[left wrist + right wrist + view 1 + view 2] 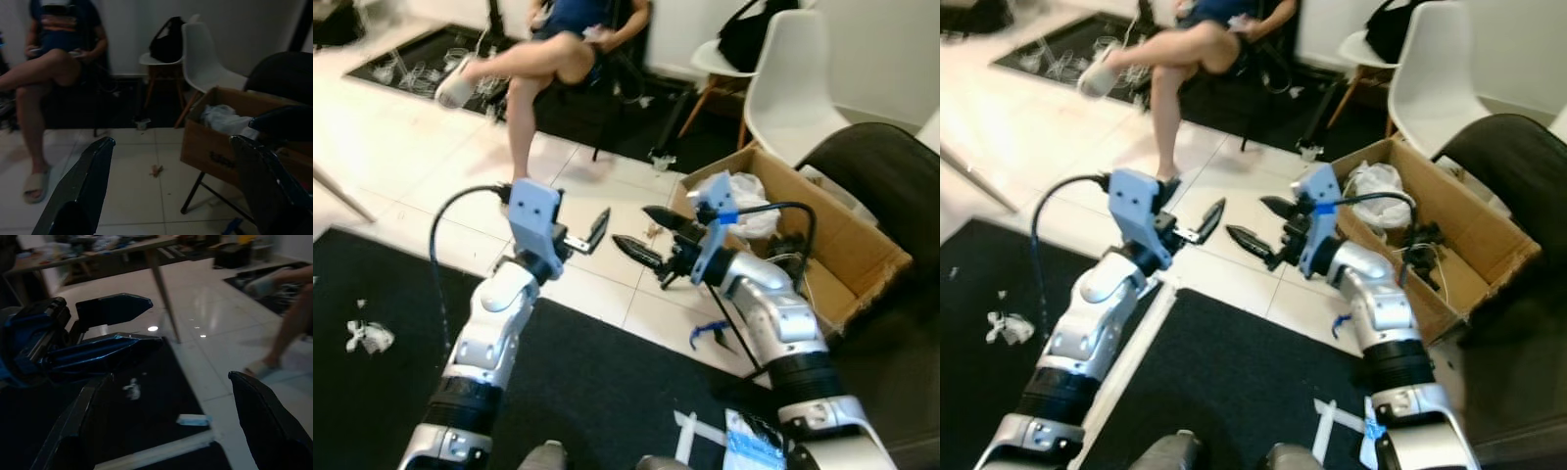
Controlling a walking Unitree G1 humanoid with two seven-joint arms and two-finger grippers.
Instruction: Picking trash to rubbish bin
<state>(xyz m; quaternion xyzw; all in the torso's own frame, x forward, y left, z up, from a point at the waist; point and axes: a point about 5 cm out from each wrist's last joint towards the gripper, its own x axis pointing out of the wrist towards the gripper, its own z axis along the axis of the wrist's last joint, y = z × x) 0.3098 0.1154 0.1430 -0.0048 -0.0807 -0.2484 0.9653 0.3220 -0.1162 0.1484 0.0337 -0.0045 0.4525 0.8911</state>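
**Two pincers raised and empty: search step, no trash in hand**

Two arms are held out in front of me over the white tile floor [401, 147]. The cardboard box [842, 230], serving as the bin, stands to my right front with white wrapping already inside. A person [558, 54] sits beyond.

My left gripper [590, 235] is spread and carries nothing. My right gripper [651, 235] is likewise spread, empty, pointing toward the left one.

Trash lies on the black mat [372, 392]: a crumpled white scrap [367, 336] at my left, a white strip [690, 431] near my feet.

I judge the next move requires choosing one piece, bending, and lowering a spread pincer around it.
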